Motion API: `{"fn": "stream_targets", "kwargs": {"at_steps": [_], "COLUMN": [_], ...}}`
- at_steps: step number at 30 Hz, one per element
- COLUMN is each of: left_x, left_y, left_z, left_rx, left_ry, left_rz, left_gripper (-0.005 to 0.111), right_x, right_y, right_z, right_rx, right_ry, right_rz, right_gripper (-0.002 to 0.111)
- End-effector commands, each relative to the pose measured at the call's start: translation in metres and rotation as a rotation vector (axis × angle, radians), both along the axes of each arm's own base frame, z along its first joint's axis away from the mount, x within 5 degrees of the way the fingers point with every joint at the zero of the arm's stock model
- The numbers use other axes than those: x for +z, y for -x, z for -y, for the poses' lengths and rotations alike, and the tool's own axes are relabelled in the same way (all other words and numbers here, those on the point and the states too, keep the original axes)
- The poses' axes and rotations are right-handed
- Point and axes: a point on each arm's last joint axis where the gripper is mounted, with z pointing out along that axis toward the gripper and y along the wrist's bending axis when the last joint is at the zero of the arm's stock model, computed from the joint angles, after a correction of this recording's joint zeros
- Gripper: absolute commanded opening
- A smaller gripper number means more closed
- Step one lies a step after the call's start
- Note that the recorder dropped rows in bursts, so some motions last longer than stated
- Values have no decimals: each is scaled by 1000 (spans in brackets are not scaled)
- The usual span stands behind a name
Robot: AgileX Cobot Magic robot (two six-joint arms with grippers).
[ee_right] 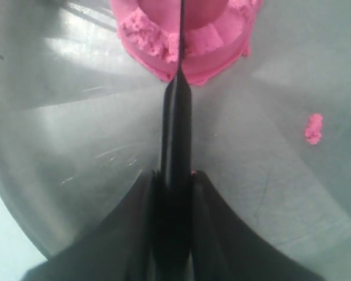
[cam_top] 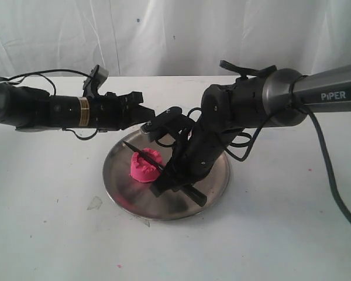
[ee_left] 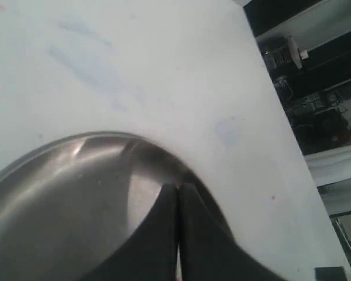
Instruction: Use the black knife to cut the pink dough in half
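The pink dough is a round mound with a rough dented top, left of centre on the round metal plate. My right gripper is shut on the black knife. Its thin blade lies across the top of the dough, edge down into the middle, with the point sticking out past the far left side. My left gripper is shut with nothing in it, hovering at the plate's far rim, behind the dough.
A pink crumb lies on the plate beside the dough. Tiny pink specks dot the white table. A clear scrap lies left of the plate. White curtain hangs behind.
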Motion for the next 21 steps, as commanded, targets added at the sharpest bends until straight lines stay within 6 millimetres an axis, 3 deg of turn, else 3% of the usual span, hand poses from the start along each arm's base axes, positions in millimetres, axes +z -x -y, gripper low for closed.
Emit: {"fn": "stream_targets", "kwargs": {"at_steps": [1, 6, 13, 21], "left_x": [27, 33, 16, 10], "left_y": [-6, 2, 15, 19], "left_z": [-10, -25, -28, -28], "left_rx": [-48, -117, -103, -129], "left_ry": [-39, -106, -120, -151], "left_rz": [25, 18, -50, -61], "left_gripper": [0, 0, 0, 0], "right_x": [2, 2, 2, 2], "right_y": [-2, -3, -3, -2], "right_z": [-1, -1, -1, -1], "right_rx": [1, 0, 0, 1], "right_ry": [-9, -10, -10, -8], "right_rz": [15, 17, 17, 13], "right_gripper": [0, 0, 0, 0]}}
